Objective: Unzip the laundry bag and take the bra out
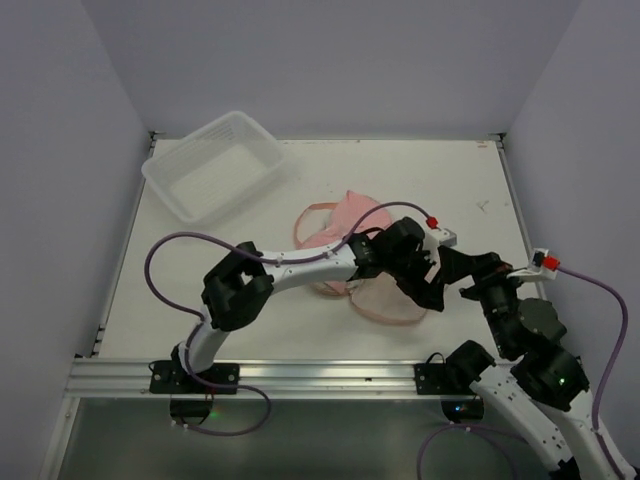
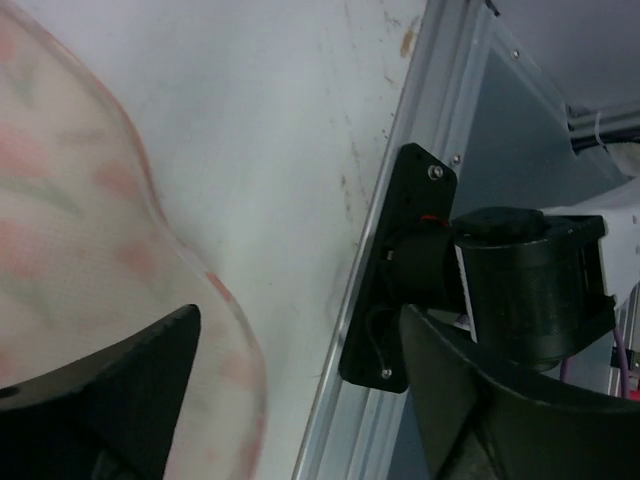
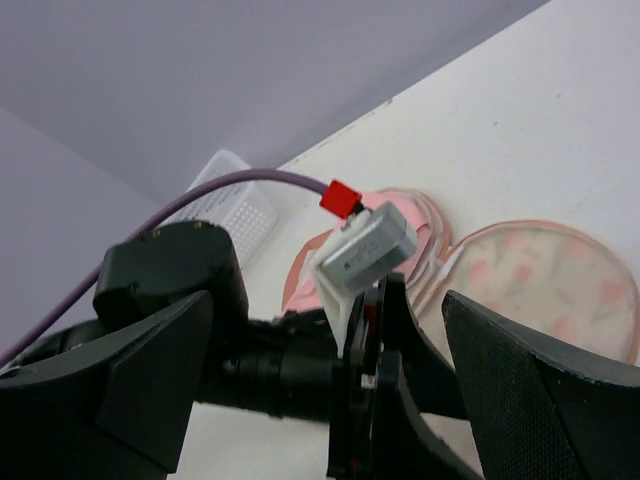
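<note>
The laundry bag [image 1: 352, 222] lies mid-table. Its peach-pink half is at the back, and a pale printed lobe [image 1: 385, 302] lies toward the front. The bag also shows in the right wrist view [image 3: 545, 280] and at the left of the left wrist view [image 2: 70, 210]. My left gripper [image 1: 420, 285] hangs over the front lobe, jaws open and empty [image 2: 300, 400]. My right gripper [image 1: 452, 272] is just right of the bag, open and empty [image 3: 330, 380], with the left arm's wrist and camera between its fingers. The bra is hidden.
A clear plastic tub [image 1: 215, 165] stands at the back left and also shows in the right wrist view [image 3: 235, 200]. The metal rail [image 1: 300, 375] runs along the table's near edge. The right arm's base mount [image 2: 400, 270] shows close in the left wrist view.
</note>
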